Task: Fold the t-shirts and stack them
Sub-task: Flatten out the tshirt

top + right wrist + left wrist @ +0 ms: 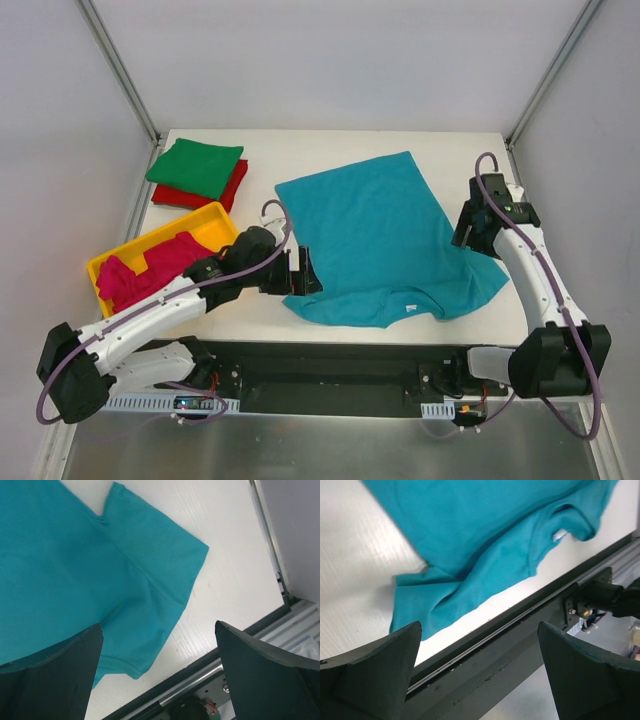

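A teal-blue t-shirt (380, 235) lies spread out, slightly rumpled, in the middle of the white table, neck toward the near edge. My left gripper (305, 272) is open and empty at the shirt's near-left sleeve; in the left wrist view (479, 630) it hangs over the table's near edge beside that sleeve (435, 600). My right gripper (470, 228) is open and empty above the shirt's right sleeve, which shows in the right wrist view (150, 565). A folded green shirt (195, 165) lies on a folded red shirt (228, 190) at the far left. Magenta-pink shirts (150, 270) lie bunched in the tray.
A yellow plastic tray (215, 218) stands at the left, partly hidden by my left arm. A black rail (520, 630) runs along the table's near edge. Grey walls with metal posts close in the table on both sides and at the back.
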